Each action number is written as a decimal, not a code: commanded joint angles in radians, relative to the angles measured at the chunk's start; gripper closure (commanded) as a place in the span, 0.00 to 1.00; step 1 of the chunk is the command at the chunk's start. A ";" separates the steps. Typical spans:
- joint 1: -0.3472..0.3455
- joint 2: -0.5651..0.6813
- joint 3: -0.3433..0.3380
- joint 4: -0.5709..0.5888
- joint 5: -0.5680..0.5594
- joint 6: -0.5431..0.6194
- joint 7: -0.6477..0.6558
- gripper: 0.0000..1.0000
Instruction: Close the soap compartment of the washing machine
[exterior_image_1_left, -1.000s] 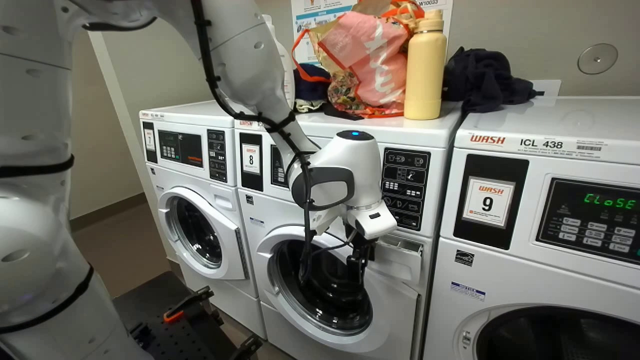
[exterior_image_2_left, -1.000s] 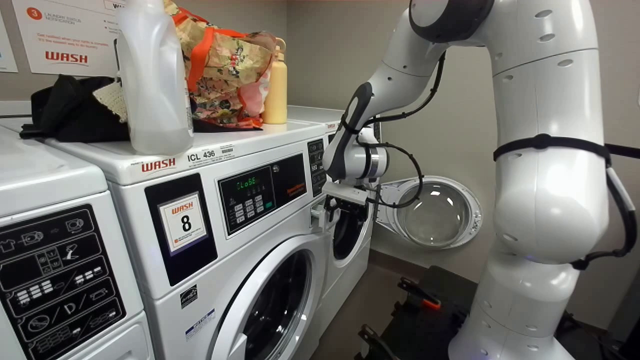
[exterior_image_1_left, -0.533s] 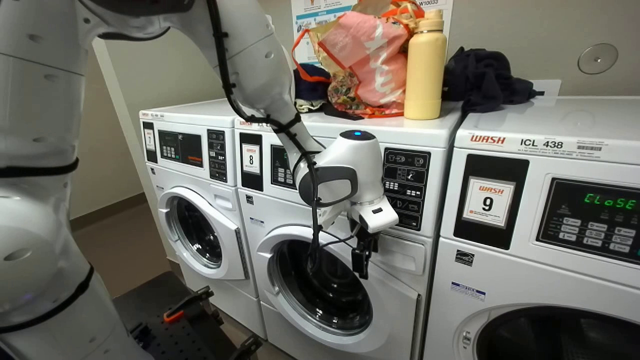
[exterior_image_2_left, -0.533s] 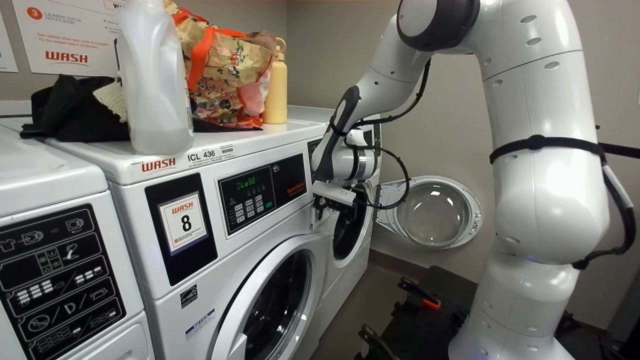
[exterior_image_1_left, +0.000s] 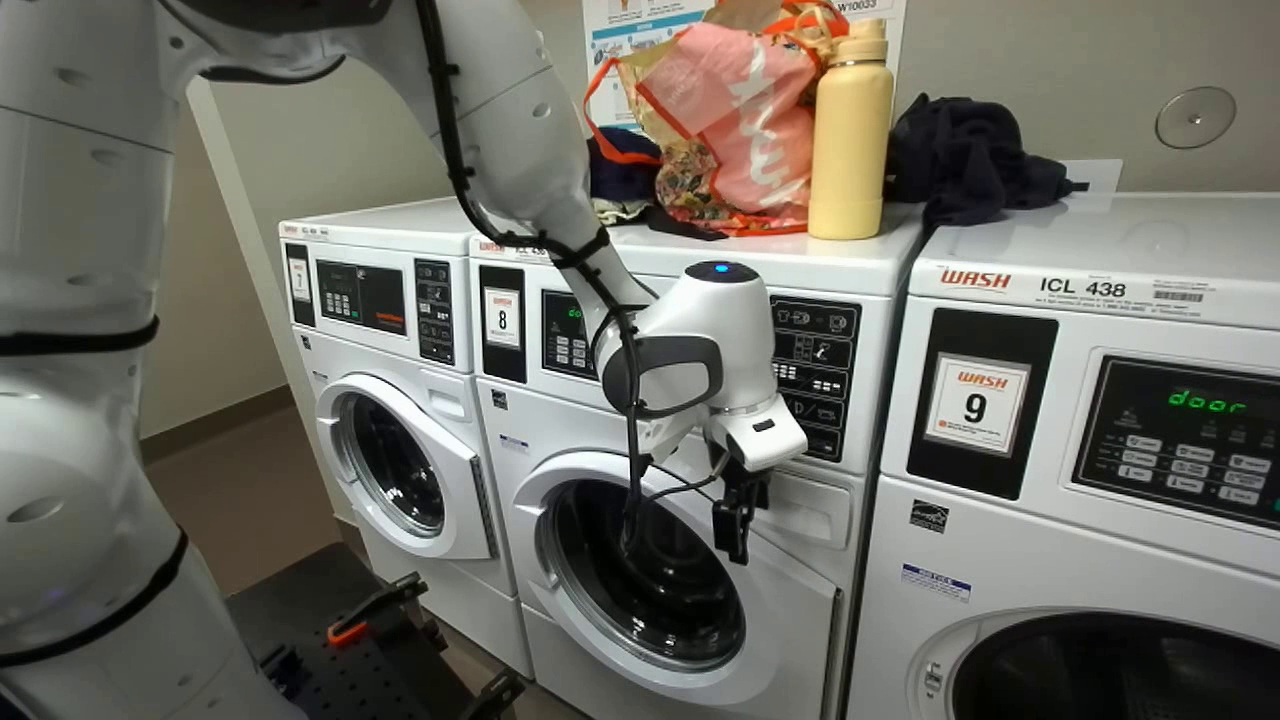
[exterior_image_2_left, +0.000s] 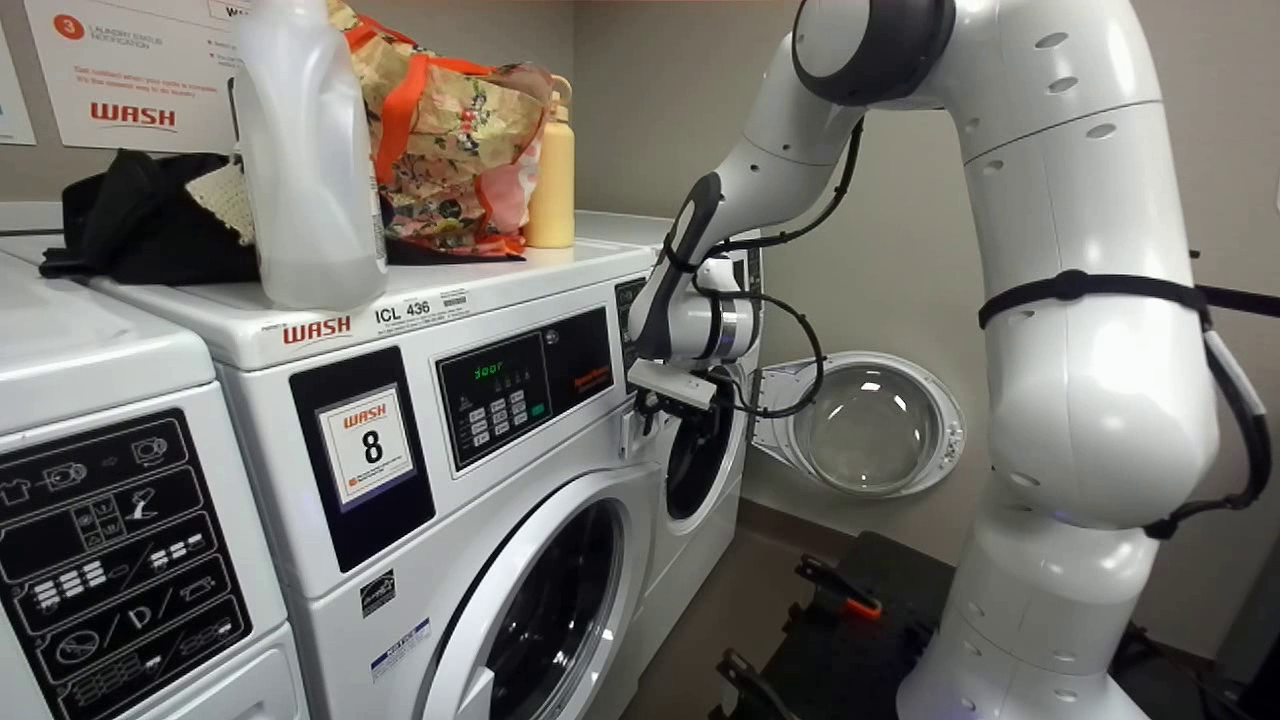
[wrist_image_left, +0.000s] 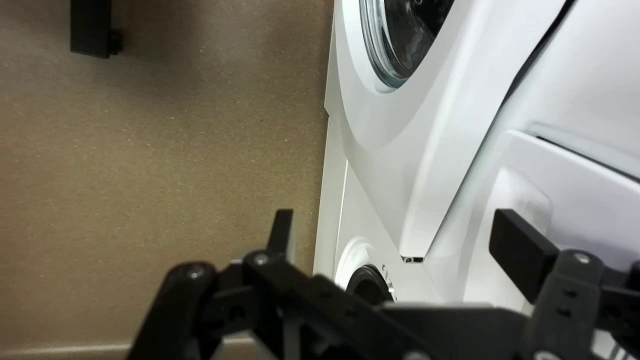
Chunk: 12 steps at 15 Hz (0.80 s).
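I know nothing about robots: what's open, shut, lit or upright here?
Soap compartment: looks shut, its front pushed in.
Gripper: open, holding nothing.
Machine 8's round door: closed or nearly so; latching unclear.
Machine 8's display: lit, reading "door".
Machine 9's display: lit, reading "door".
Glass door by the wall: swung wide open.
Arm's blue light: on.
Yellow bottle: upright, lid on.
Translucent jug: upright, some liquid inside.

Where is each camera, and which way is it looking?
Wrist view: near the end of the arm, looking down past the soap compartment to the floor; the open gripper shows.
An exterior view: nearest the machine marked 9, facing the washing machine; arm and gripper show.
An exterior view: nearer the pale jug than the yellow bottle, looking past the washing machine toward an open round door; arm and gripper show.
Both exterior views share the arm, washing machine, bag and yellow bottle.
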 joint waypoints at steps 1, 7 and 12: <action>0.001 -0.051 -0.022 -0.047 -0.003 -0.012 -0.006 0.00; 0.019 -0.200 -0.069 -0.153 -0.046 -0.049 0.002 0.00; 0.101 -0.407 -0.176 -0.216 -0.338 -0.193 0.100 0.00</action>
